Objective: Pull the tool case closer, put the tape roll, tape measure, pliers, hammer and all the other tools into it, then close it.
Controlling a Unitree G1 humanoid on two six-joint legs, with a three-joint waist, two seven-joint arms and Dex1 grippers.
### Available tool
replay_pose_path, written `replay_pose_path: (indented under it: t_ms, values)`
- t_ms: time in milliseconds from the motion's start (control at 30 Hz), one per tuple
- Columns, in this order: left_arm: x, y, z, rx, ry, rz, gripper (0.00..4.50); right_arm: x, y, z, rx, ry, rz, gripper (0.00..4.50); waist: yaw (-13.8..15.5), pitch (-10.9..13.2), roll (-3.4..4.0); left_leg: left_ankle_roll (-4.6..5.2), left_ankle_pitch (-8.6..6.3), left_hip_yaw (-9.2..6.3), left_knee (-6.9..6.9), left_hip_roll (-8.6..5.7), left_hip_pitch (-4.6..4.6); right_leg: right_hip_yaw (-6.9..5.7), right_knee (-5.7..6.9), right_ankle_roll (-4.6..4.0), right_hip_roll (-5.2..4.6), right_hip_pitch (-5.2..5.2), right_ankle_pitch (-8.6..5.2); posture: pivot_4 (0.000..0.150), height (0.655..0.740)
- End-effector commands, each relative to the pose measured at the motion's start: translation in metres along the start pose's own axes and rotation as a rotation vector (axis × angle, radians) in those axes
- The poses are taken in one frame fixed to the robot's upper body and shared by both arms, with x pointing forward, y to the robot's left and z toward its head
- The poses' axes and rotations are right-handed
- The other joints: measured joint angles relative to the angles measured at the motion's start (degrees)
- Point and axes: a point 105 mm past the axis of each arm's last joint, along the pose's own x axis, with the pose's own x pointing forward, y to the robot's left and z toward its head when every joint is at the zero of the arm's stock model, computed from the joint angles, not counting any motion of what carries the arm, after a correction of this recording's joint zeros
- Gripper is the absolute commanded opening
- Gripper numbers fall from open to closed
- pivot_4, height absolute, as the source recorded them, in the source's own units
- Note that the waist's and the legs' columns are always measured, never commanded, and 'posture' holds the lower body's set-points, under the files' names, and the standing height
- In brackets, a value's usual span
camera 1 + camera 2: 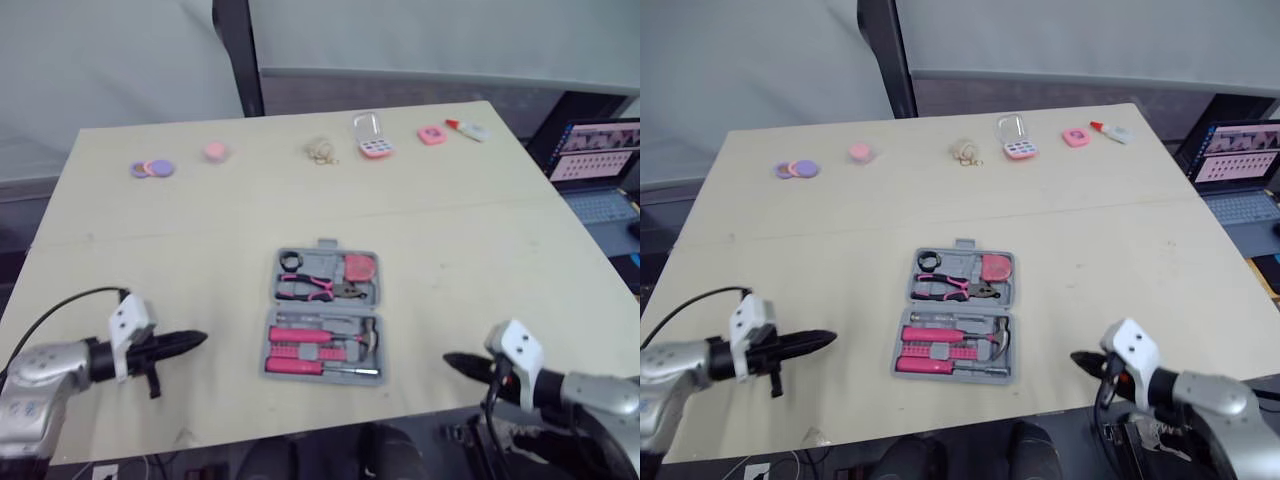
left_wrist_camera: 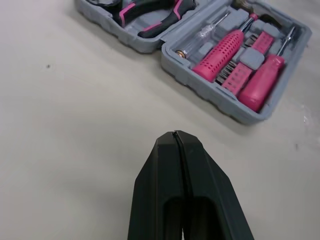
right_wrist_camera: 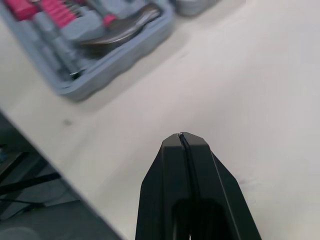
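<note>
Tool case (image 1: 322, 310) lies open at centre of table (image 1: 480, 230), nr front edge, between the two grippers and touching neither. Far half holds tape roll (image 1: 291, 261), pliers (image 1: 315, 288), tape measure (image 1: 359, 267). Near half holds hammer (image 1: 367, 338) and pink-handled screwdriver (image 1: 298, 367), plus other pink-handled items, type unclear. L gripper (image 1: 195, 341): fingers pressed together, nothing held, well left of case, tip pointing toward it. R gripper (image 1: 452, 361): fingers together, empty, right of case at table's front edge. Far edge carries small misc. items, incl. glue tube (image 1: 468, 129). Laptop (image 1: 600, 160) sits off table, right side.
</note>
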Motion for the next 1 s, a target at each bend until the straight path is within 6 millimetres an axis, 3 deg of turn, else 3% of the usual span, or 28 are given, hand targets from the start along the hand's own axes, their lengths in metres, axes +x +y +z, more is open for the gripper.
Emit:
replay_pose_path:
  t_ms: [33,233,400,700,1000]
  values:
    - [0.013,0.014,-0.008,-0.029,0.060,0.017,0.04,0.007,-0.015,-0.001,0.036,0.046,-0.028,0.00,-0.4,0.0,-0.01,0.00,0.00,0.08,0.01,0.01,-0.04,-0.05,0.01,0.00,0.02,-0.03,0.00,0.150,0.7400]
    - [0.051,0.030,-0.004,0.023,0.099,-0.049,0.04,0.033,-0.036,0.021,0.050,0.052,-0.046,0.00,-1.1,0.0,0.00,-0.01,0.02,0.41,0.22,0.00,-0.17,-0.16,0.07,0.02,0.04,-0.04,0.01,0.150,0.7400]
    - [0.079,0.023,0.003,0.069,0.090,-0.140,0.04,0.046,-0.035,0.031,0.051,0.077,-0.037,0.00,-1.0,0.0,-0.01,-0.02,0.02,0.20,0.24,0.01,-0.28,-0.43,0.14,0.01,0.03,-0.06,0.01,0.150,0.7400]
    - [0.102,0.015,0.009,0.115,0.067,-0.193,0.04,0.065,-0.015,0.045,0.036,0.076,0.009,0.00,-0.9,0.0,-0.01,-0.01,0.02,0.14,0.63,-0.05,-0.35,-0.56,0.31,0.02,-0.15,0.02,0.01,0.150,0.7400]
    - [0.113,0.013,0.010,0.153,0.050,-0.179,0.04,0.089,-0.011,0.052,0.029,0.066,0.019,0.00,0.0,0.0,0.00,-0.01,0.02,0.07,0.71,-0.09,-0.37,-0.59,0.35,0.02,-0.19,0.03,0.01,0.150,0.7400]
